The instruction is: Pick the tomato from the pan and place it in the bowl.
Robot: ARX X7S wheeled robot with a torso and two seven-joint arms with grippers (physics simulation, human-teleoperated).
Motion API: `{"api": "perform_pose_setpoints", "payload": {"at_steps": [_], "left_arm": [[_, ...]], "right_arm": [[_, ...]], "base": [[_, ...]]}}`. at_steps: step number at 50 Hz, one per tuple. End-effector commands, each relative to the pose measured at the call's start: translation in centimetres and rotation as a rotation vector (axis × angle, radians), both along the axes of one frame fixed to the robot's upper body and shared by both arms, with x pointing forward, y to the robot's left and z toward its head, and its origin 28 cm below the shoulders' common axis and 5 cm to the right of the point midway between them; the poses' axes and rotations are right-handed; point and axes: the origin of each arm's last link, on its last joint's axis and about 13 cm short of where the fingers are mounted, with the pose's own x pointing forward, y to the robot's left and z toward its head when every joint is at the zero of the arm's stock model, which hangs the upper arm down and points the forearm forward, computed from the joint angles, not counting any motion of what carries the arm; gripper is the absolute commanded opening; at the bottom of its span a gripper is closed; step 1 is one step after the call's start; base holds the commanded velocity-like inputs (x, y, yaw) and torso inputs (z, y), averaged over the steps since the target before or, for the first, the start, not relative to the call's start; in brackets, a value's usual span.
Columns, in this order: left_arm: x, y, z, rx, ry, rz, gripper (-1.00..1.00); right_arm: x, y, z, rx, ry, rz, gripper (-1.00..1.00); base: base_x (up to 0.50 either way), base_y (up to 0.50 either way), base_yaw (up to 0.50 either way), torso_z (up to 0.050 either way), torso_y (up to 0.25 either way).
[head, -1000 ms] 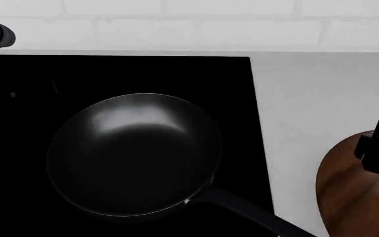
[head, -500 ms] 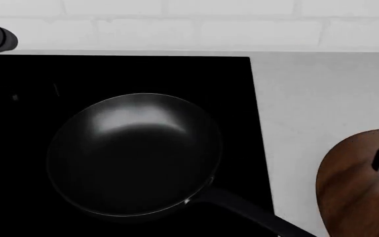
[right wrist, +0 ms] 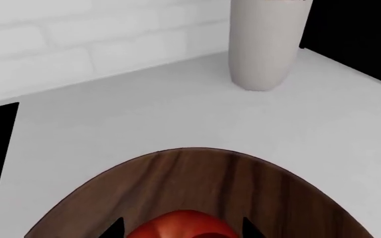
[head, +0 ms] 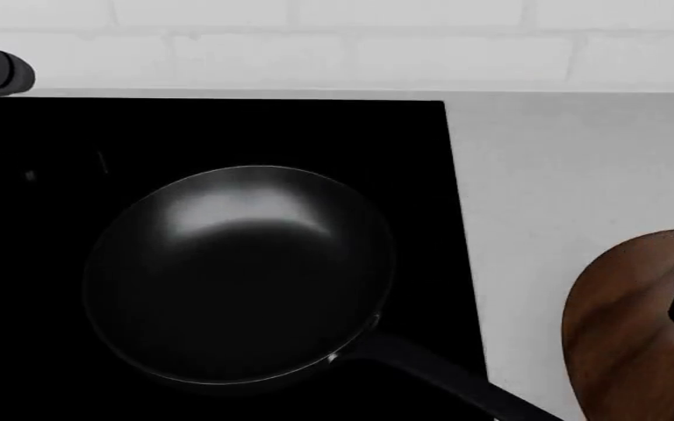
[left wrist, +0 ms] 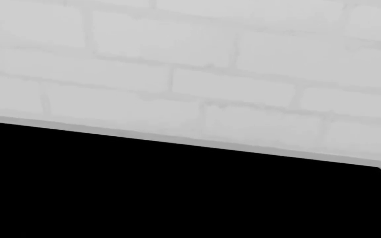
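One tomato, over the bowl, release pending

Right wrist view: tomato (right wrist: 185,225) sits between the two black fingertips (right wrist: 114,229) of the right gripper (right wrist: 182,229), directly above the bowl (right wrist: 197,178). Claw looks pinched on it, both tips flanking its widest part. Contact point itself is cut off by the frame edge, so that's a judgement.

Handling: small, round, glossy, so likely slippery and easy to bruise. Grip across the middle, light squeeze. Bowl is wide and shallow; it may roll once let go.

Head view: pan (head: 238,272) on the black cooktop (head: 197,132) holds nothing. Only a sliver of the right arm shows at the bowl's edge.

Left gripper: only part of the arm or gripper end shows at the head view's top-left corner, can't say if it holds anything.

Farther back: plain grey vase (right wrist: 265,44), white brick wall (left wrist: 197,69).

Writing: none readable anywhere.
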Motion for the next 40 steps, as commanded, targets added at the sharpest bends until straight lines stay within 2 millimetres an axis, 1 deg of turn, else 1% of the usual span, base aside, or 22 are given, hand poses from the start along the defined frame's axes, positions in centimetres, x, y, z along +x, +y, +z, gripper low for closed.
{"api": "perform_pose_setpoints", "payload": {"at_steps": [1, 11, 24, 40], "left_arm": [[-0.1, -0.4, 0.2, -0.01, -0.015, -0.032, 1.0], [0.1, -0.3, 0.1, -0.015, -0.012, -0.029, 1.0], [0.0, -0.1, -0.1, -0.018, -0.01, -0.027, 1.0], [0.3, -0.2, -0.6, -0.02, 0.0, -0.029, 1.0]], "right_arm": [[0.0, 0.0, -1.0, 0.013, -0.019, 0.021, -1.0], [0.5, 0.0, -1.8, 0.027, -0.006, 0.024, -1.0], [0.5, -0.1, -2.5, 0.037, 0.007, 0.024, -1.0], [0.9, -0.2, -3.5, 0.05, 0.023, 0.022, -1.0]], "base": [[0.0, 0.0, 0.0, 0.0, 0.0], [0.0, 0.0, 0.0, 0.0, 0.0], [0.0, 0.0, 0.0, 0.0, 0.0], [0.0, 0.0, 0.0, 0.0, 0.0]]}}
